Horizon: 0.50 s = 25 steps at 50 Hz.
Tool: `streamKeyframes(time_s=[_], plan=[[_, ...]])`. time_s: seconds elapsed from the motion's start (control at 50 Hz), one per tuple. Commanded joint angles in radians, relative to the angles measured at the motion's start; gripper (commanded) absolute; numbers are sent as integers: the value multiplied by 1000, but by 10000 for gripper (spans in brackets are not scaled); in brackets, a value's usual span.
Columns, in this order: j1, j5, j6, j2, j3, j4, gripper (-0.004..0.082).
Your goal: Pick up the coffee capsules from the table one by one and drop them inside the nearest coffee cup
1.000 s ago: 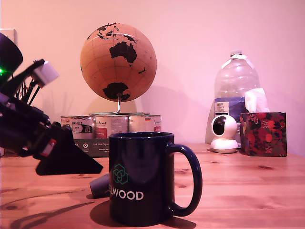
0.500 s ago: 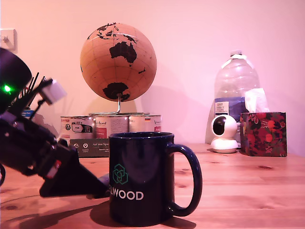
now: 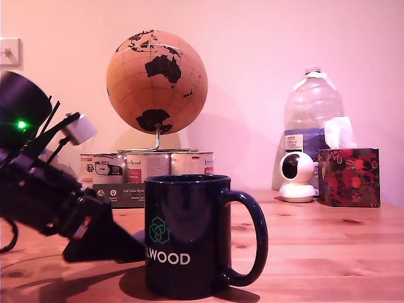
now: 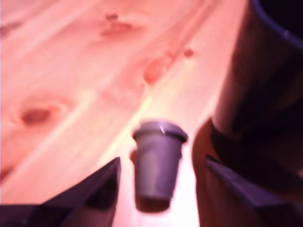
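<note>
The dark navy coffee cup [image 3: 189, 233] stands upright on the wooden table [image 3: 315, 252], front centre in the exterior view. My gripper [image 3: 129, 249] sits low over the table at the exterior view's left, its black fingers reaching to the cup's side. In the wrist view a small grey coffee capsule [image 4: 156, 163] lies on its side on the table [image 4: 71, 71], wide rim away from my gripper. It lies between my open gripper [image 4: 162, 160], with a gap to each dark finger. The cup [image 4: 265, 85] is right beside it. In the exterior view the fingers hide the capsule.
Behind the cup a cork globe [image 3: 156, 82] stands on tin cans [image 3: 145, 167] and a dark box [image 3: 120, 194]. At the exterior view's back right are a water bottle [image 3: 312, 113], a small white camera [image 3: 297, 177] and a floral tissue box [image 3: 348, 177].
The arm has come down and moved toward the cup. Its fingers now cover the capsule, which showed beside the cup a second ago in the exterior view.
</note>
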Motion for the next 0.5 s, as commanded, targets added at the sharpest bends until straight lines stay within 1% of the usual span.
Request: streamKeyframes(time_s=[0.0, 0.12, 0.36, 0.48], plan=[[-4, 6, 9, 11, 11, 8, 428], [-4, 6, 12, 11, 12, 0, 324], [-4, 6, 18, 11, 12, -55, 225], [-4, 6, 16, 11, 12, -60, 168]])
